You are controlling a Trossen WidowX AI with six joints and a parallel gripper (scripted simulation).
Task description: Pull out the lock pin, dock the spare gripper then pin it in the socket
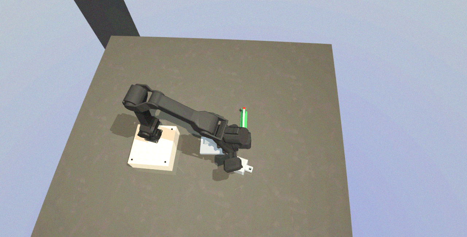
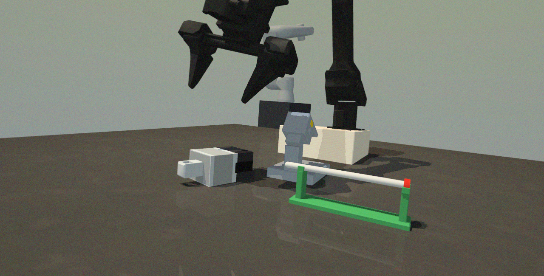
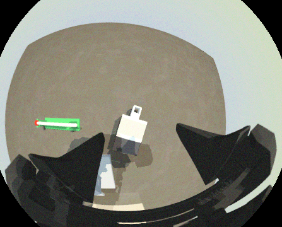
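Driving this one remotely, so here's what my cameras give me, front to back as the exterior view has it. Nearest, over on the right, is the green stand [image 1: 246, 119] [image 2: 342, 207] [image 3: 63, 120], with the white lock pin [image 1: 243, 118] [image 2: 353, 176] [image 3: 57, 124] lying across its two posts. The pin's red end [image 1: 243, 108] [image 2: 406, 183] [image 3: 36, 123] is at the right, and the pin is out of the mount.

Left of that, a bit farther back, the spare gripper [image 1: 243, 165] [image 2: 212, 166] [image 3: 131, 132] lies on the table [image 1: 277, 186] [image 2: 114, 217] [image 3: 84, 79], undocked, with its spigot [image 1: 247, 168] [image 2: 195, 170] [image 3: 134, 116] pointing away from its dark end. My pincer [image 1: 231, 152] [image 2: 217, 94] [image 3: 140, 130] hangs above it, tilted, fingers spread wide with nothing between them.

Behind the stand's left end is the blue-grey mount [image 1: 210, 147] [image 2: 298, 128] [image 3: 108, 178], upright, yellow diamond [image 2: 311, 123] on its side. I can't make out the socket opening. Farther back sits my arm's cream base [image 1: 153, 157] [image 2: 353, 148] [image 3: 115, 205], and way behind, a pale grey arm [image 2: 290, 31] and a dark block [image 2: 272, 114].
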